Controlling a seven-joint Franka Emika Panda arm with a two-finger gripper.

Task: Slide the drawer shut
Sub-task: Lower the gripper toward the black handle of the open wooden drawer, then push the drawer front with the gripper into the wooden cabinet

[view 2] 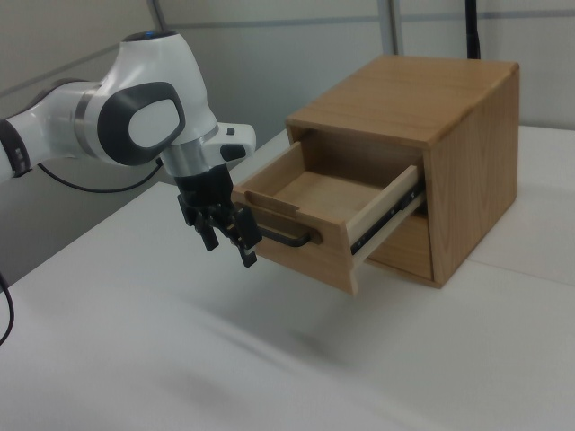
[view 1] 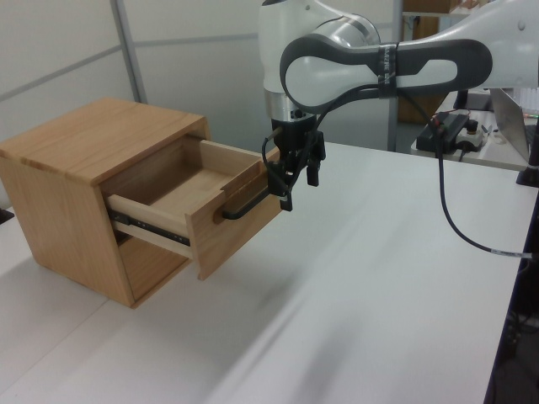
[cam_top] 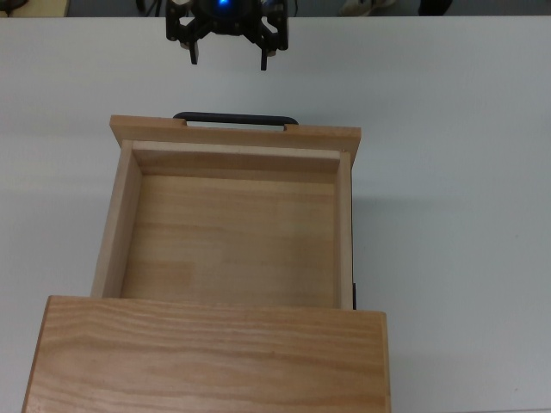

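A light wooden drawer (cam_top: 232, 224) stands pulled well out of its cabinet (cam_top: 207, 361) on a white table (cam_top: 465, 215), its front panel facing the robot's claw (cam_top: 228, 58). In the top view the claw hangs just beyond the black bar handle (cam_top: 236, 119), toward the frame's upper edge, with a strip of bare table showing between them. Its two dark fingers (cam_top: 194, 53) are spread wide and hold nothing. In the left view the claw (view 1: 299, 187) sits right at the handle's (view 1: 246, 204) far end, and whether it touches cannot be told from that angle; in the right view it (view 2: 226, 244) hovers beside the handle (view 2: 286, 237), to the right view's left.

The drawer's (view 2: 319, 211) long axis runs straight out from the cabinet's (view 2: 449, 108) upper opening, front panel pointing away from the housing and toward the arm (view 2: 135, 117). It is a shallow box with thin side walls, a smooth pale floor and a wider front panel that overhangs both sides. The handle is a thin black metal bar with rounded corners, mounted across the panel. A dark slide rail (view 1: 143, 225) shows along the drawer's (view 1: 198, 189) side. The cabinet (view 1: 76, 151) is a flat-topped block with wavy grain. The arm (view 1: 370, 63) is glossy white with grey joints.
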